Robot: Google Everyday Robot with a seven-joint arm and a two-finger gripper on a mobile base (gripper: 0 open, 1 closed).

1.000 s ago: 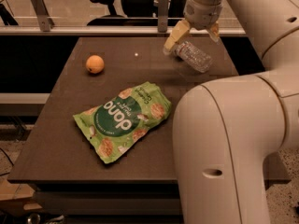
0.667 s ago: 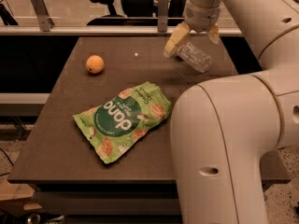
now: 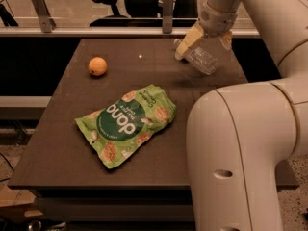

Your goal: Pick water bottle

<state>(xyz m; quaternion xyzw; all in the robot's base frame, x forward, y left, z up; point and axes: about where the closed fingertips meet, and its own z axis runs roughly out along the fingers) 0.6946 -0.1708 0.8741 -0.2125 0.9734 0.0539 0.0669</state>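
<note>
The water bottle [image 3: 201, 60], small, clear and ribbed, lies tilted at the far right of the dark table [image 3: 72, 143], its cap end up and to the left. My gripper [image 3: 206, 41] comes down from above and is open over the bottle, with one tan finger [image 3: 188, 41] to its left and the other [image 3: 225, 39] to its right. The bottle lies on the tabletop, with a faint shadow beneath it.
A green snack bag [image 3: 126, 124] lies in the middle of the table. An orange [image 3: 97, 66] sits at the far left. My white arm [image 3: 240, 148] fills the right foreground and hides the table's right side. A rail and office chairs stand behind the table.
</note>
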